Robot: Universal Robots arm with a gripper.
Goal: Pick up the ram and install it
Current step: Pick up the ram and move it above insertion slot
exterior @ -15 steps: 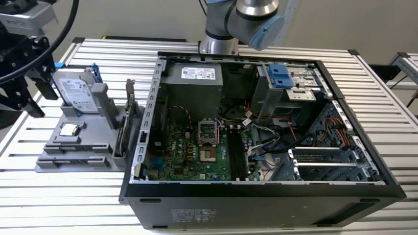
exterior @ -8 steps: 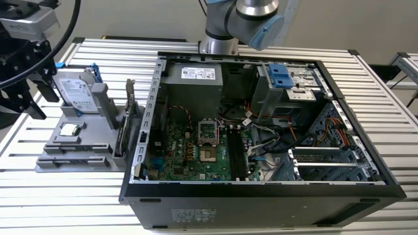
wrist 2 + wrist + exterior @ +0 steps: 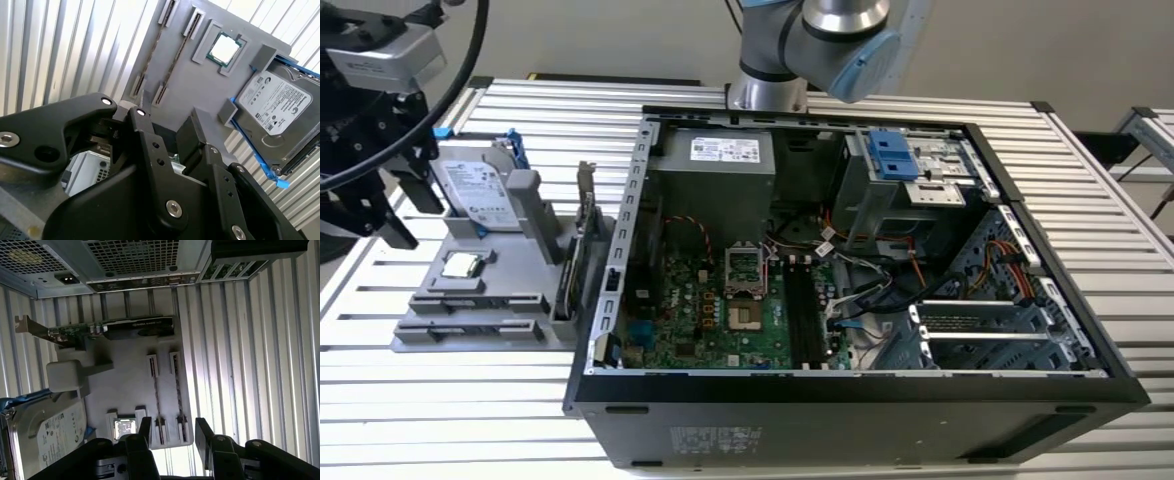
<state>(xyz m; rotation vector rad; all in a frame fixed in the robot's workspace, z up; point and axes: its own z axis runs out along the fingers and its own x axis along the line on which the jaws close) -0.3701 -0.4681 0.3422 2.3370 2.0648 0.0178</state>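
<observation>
Ram seen edge-on in the first wrist view: a thin dark strip seated between pale end clips in the gray holder. Chips and label are hidden at this angle. A 2nd strip sits just beside it, parallel. The long axis runs along the table slats, 1 end toward the graphics card, the other beneath the gripper. Gripper fingers are spread wide with nothing between them, hovering above the holder.

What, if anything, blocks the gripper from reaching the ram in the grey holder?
Probably nothing, so yes: the open gripper hangs above the holder, and the ram stands edge-up with no part over it.
</observation>
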